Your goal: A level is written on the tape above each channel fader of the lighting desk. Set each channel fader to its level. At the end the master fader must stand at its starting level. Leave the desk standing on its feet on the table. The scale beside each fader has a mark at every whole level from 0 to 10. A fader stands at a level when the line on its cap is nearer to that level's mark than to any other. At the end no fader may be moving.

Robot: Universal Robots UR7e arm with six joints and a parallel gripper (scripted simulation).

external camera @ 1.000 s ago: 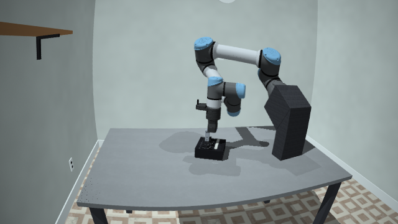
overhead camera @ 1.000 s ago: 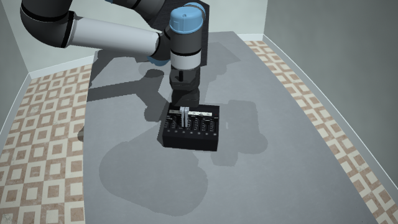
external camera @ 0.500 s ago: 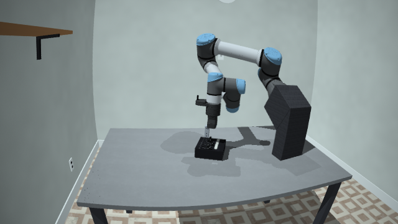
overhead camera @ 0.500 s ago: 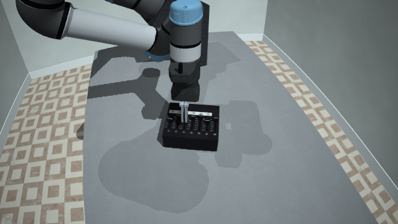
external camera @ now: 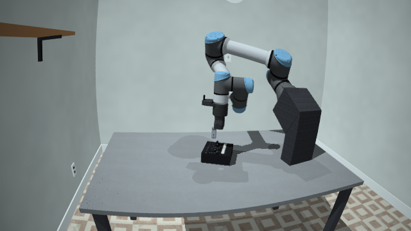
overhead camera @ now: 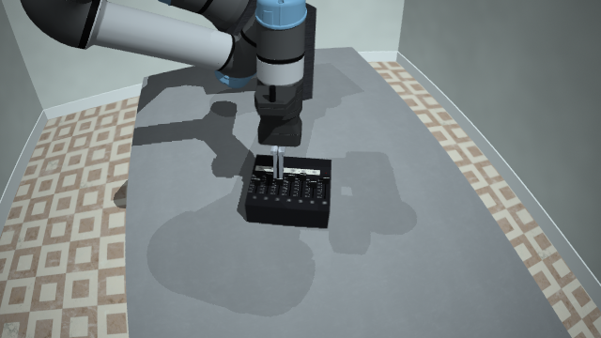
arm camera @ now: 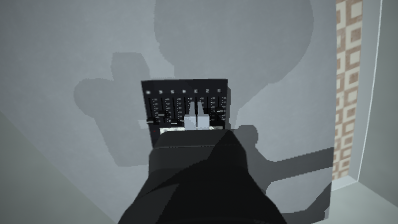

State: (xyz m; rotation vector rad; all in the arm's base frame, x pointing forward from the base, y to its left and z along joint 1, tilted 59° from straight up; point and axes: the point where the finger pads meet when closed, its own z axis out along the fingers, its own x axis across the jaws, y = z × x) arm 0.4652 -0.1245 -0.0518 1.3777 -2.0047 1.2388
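Lighting desk [external camera: 217, 157] stands on its feet mid-bench [external camera: 135, 179], nearer the far edge, its faders running front to back. Directly above its faders hangs the claw [external camera: 213, 132], pinched nearly together, empty, clear of the caps.

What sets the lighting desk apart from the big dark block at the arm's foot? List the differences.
The lighting desk is small and low, lying flat near the table's middle; the dark block is tall, upright, and stands near the table's far right edge. The desk's top carries rows of faders and a pale tape strip; the block's faces are plain. The nearly shut pincer hangs above the desk; the arm springs from the block. Both are black and rest on the grey table.
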